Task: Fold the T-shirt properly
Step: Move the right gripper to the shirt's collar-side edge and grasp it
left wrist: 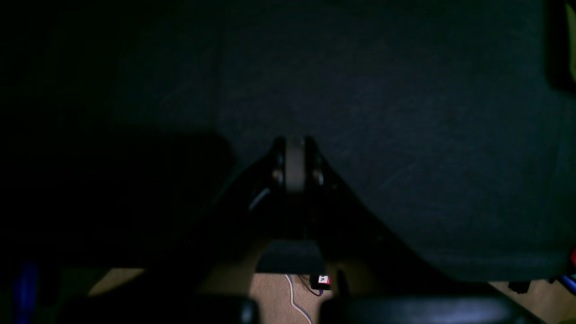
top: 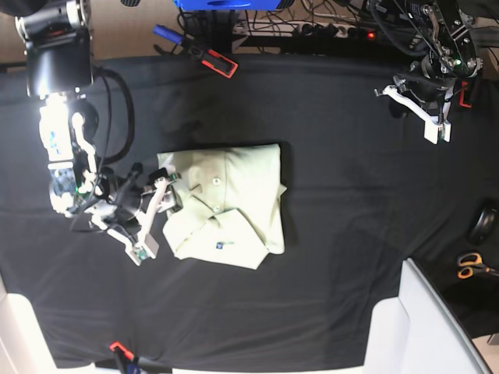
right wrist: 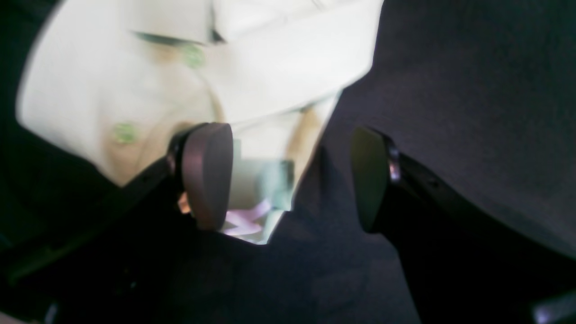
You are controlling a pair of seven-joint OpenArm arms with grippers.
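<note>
T-shirt (top: pixel 226 204) folded on desk (top: pixel 351 195). R gripper (right wrist: pixel 290 177) jaws spread at its edge; L gripper (left wrist: pixel 294 148) jaws pressed together.

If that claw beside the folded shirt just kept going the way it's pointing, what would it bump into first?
Probably the T-shirt. The open right gripper points mostly down at the black table cover, one finger already over the shirt's edge; depth is unclear, so it might graze the cover first.

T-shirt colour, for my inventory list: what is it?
Pale mint-green folded cotton T-shirt, one tiny blue mark; base view shows it best.

Pale mint-green T-shirt (top: pixel 226 206) with tiny blue mark, on black cloth (top: pixel 351 179)
</note>
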